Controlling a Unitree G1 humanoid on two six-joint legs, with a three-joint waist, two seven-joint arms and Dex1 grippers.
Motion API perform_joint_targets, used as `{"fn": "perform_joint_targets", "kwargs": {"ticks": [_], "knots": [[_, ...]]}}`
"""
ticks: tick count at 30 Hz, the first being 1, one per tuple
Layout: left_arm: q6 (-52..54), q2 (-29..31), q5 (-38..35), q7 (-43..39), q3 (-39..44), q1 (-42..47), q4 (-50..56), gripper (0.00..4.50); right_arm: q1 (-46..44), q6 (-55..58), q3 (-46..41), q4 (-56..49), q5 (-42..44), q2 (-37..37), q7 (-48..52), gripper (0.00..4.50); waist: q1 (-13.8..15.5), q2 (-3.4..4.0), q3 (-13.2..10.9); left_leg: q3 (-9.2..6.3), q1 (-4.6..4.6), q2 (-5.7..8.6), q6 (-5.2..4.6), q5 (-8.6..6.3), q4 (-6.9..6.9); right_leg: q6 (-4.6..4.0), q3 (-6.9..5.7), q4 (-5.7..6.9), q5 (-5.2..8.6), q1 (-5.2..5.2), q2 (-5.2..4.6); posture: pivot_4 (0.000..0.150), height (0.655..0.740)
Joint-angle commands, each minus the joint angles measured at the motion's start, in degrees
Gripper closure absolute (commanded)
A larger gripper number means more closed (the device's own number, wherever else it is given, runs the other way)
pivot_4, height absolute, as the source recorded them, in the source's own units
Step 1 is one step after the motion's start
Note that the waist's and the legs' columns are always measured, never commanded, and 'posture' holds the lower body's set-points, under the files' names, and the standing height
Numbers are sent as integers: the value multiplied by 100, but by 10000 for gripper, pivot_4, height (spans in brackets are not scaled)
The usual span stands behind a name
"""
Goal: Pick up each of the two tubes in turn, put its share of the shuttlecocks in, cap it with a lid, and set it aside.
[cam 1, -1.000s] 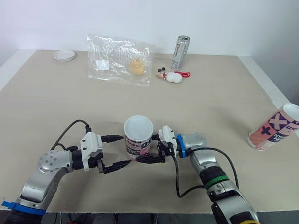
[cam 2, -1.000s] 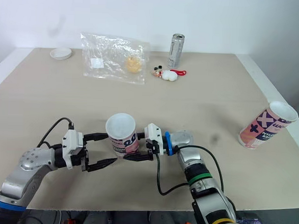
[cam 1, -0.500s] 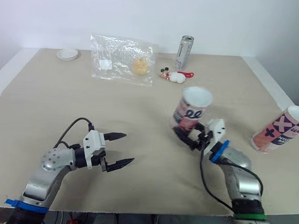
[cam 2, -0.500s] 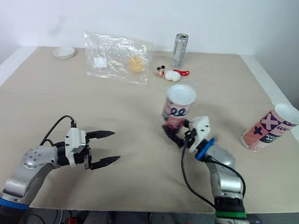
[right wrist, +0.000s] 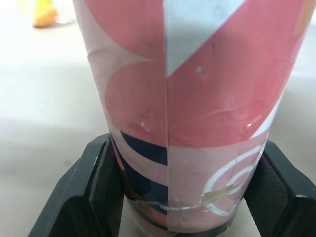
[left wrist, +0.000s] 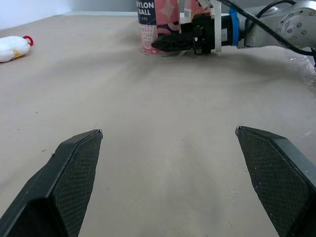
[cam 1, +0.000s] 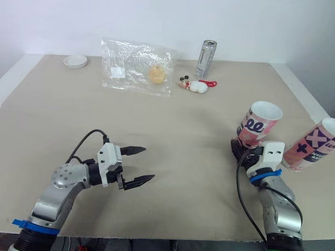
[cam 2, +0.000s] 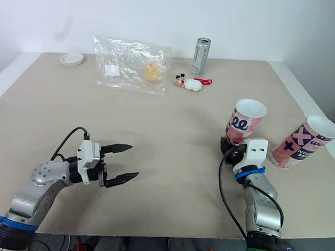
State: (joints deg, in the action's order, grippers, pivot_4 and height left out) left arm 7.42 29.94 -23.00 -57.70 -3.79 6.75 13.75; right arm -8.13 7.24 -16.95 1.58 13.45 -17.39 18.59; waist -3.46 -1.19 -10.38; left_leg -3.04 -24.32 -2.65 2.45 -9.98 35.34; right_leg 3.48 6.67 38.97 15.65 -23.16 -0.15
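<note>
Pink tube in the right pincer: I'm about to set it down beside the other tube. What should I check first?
1. Grip: the right pincer clasps the pink tube at its lower end, with fingers on both sides: ok.
2. Tube upright: it stands upright: ok.
3. Gap to the second tube: the two are near each other but apart: ok.
4. Base resting on the table: cannot tell.
5. Left pincer open, empty and well away from the pink tube: ok.
6. Lid on: the top shows white, either a lid or a bare opening: cannot tell.
</note>
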Motion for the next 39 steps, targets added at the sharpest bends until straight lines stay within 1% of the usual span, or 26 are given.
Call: {"fn": "perform_joint_targets", "kwargs": {"ticks": [1,2,4,5,6,10,14,17,19,21,24,26,28,31,35,37,39], "knots": [[12,7,-82,19,52,66,57,0,18,-95,-67,79,98,-12,-1,14431,0,0,0,0,0,0,0,0,0,0,0,0,0,0,0,1500,7400],[35,12,-83,18,48,61,63,0,66,-68,-56,79,157,0,48,14431,0,0,0,0,1,0,0,0,1,0,0,0,0,2,0,1500,7400],[61,21,-85,12,47,53,71,0,147,-18,-25,17,217,-5,99,5997,0,-1,1,0,1,0,0,0,1,0,0,0,-1,3,0,1500,7400],[65,22,-84,11,48,51,72,0,179,5,-11,-18,238,-19,122,4191,0,-2,2,0,1,0,0,0,1,0,0,0,0,3,0,1500,7400],[68,23,-82,10,49,50,72,0,214,12,-12,-52,256,-35,130,260,0,-2,2,-2,2,0,0,0,1,-1,-1,0,1,3,0,1500,7400],[79,30,-64,-1,33,55,43,0,371,122,-42,-226,336,-130,200,260,2,-3,3,-3,1,-1,0,0,0,0,-2,0,2,4,0,1500,7400],[54,26,-41,-26,16,71,-26,0,635,417,-68,-616,491,-227,256,260,11,-4,3,-4,1,0,0,0,0,-1,-2,0,2,5,0,1500,7400],[41,19,-34,-39,-2,102,-80,0,1027,687,-75,-1100,661,-268,330,260,29,-5,4,-5,1,0,0,0,0,-2,-3,0,4,5,0,1500,7400],[42,13,-32,-45,-15,136,-128,0,1449,800,-67,-1518,736,-354,446,260,52,-6,5,-7,1,0,0,0,-1,-14,-5,0,13,5,0,1500,7400],[62,13,-34,-34,-22,149,-148,0,1866,768,-75,-1824,798,-477,672,260,74,-7,6,-6,1,0,0,-1,-2,-23,-4,0,22,5,0,1500,7400],[83,20,-16,6,-18,146,-143,0,2183,438,26,-2034,818,-765,1230,260,75,-8,7,-7,0,0,2,-3,-1,-25,-6,-1,29,7,-2,1500,7400],[84,31,49,77,-4,151,-159,0,2272,80,160,-2077,879,-1048,1877,260,66,-8,6,-3,2,1,2,-3,1,-24,-4,-1,27,8,-4,1500,7400],[111,55,191,208,8,165,-202,0,2053,-187,404,-2025,1090,-1332,2698,260,47,-7,5,5,9,-1,2,-3,4,-26,0,-1,22,7,-4,1500,7400],[151,74,270,333,54,136,-238,0,1530,-478,813,-1742,1098,-1588,3440,260,3,-10,3,13,19,-8,-1,-1,5,-33,1,-1,5,7,-1,1500,7400],[66,164,398,440,148,11,-315,0,677,-843,1403,-1118,946,-1657,4227,260,44,-16,0,10,19,-7,-4,3,8,-31,0,-1,1,11,0,1500,7400],[21,266,433,475,294,-106,-327,0,97,-997,1677,-573,894,-1614,4643,260,63,-20,-1,4,7,-2,-1,2,6,-22,-1,-2,15,8,-1,1500,7400],[-46,374,405,446,447,-176,-336,0,-276,-1066,1803,-156,909,-1610,4931,260,32,-23,-5,17,7,-6,6,-3,7,-9,3,-3,6,3,-2,1500,7400]]}}
